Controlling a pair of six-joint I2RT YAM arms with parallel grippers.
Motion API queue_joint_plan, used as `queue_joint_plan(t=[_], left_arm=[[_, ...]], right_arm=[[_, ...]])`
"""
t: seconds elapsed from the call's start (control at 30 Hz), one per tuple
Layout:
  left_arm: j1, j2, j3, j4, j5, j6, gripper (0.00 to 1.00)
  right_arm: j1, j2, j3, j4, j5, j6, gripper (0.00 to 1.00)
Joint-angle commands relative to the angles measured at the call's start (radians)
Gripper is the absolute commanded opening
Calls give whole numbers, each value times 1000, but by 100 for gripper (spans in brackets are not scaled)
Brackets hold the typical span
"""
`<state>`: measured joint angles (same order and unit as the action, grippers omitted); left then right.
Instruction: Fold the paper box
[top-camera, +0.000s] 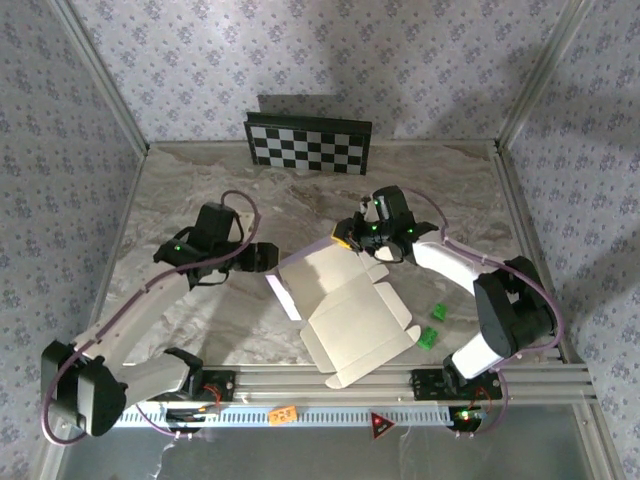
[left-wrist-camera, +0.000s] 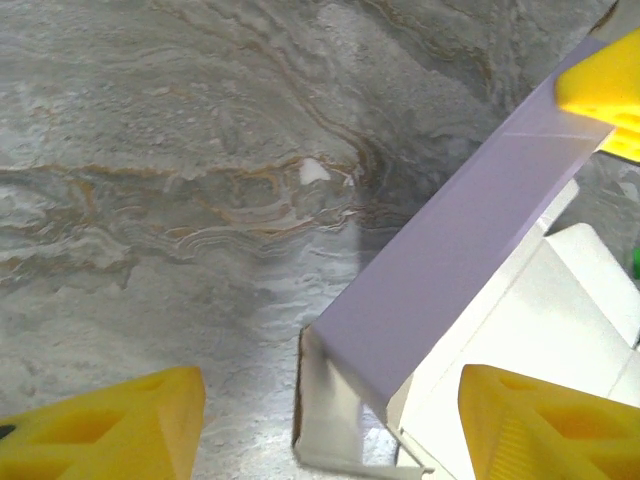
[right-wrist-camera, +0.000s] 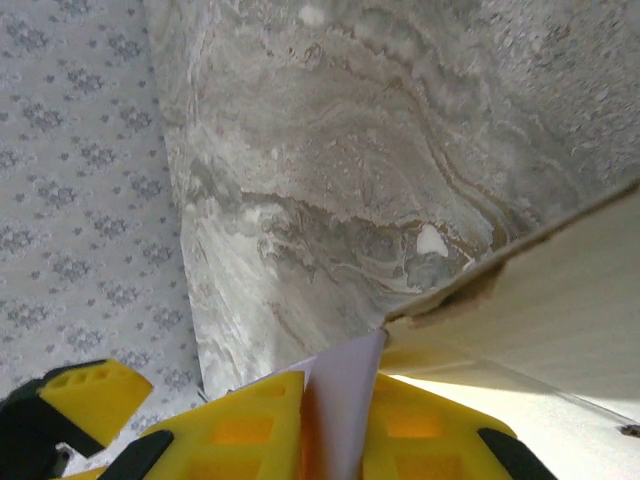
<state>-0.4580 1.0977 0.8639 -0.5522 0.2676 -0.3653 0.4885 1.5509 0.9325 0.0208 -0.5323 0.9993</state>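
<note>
The paper box (top-camera: 352, 318) lies partly unfolded in the middle of the marble table, cream-white face up. Its far-left panel is raised, showing its pale lavender face (left-wrist-camera: 455, 255). My right gripper (top-camera: 347, 238) is shut on the top corner of that raised panel; the lavender flap (right-wrist-camera: 345, 400) is pinched between the yellow fingers (right-wrist-camera: 250, 425). My left gripper (top-camera: 268, 258) stands open just left of the box, its yellow fingers (left-wrist-camera: 110, 430) on either side of the raised panel's near corner without touching it.
A black-and-white checkerboard panel (top-camera: 309, 143) leans on the back wall. Two small green pieces (top-camera: 433, 326) lie right of the box. Along the near edge runs an aluminium rail (top-camera: 400, 380) with an orange tag (top-camera: 283, 412). Wallpapered walls close in the table on three sides.
</note>
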Motion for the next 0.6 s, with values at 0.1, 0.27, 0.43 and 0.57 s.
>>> queue_joint_plan(t=[0.1,0.27,0.43,0.57], left_arm=[[16,-75,-130,77,-42,-121,67],[16,-168,-249,203,30,-151,69],[18,-207,-340,306,90,-161,70],[17,-249,-392,345,105,-174,68]], right_arm=[[-1,-20,-22,50,72,2,15],[-7,-33,-34,55,89,18,14],[-10,-35,-44,82,94,43,14],[-11,-34,-43,88,100,53,13]])
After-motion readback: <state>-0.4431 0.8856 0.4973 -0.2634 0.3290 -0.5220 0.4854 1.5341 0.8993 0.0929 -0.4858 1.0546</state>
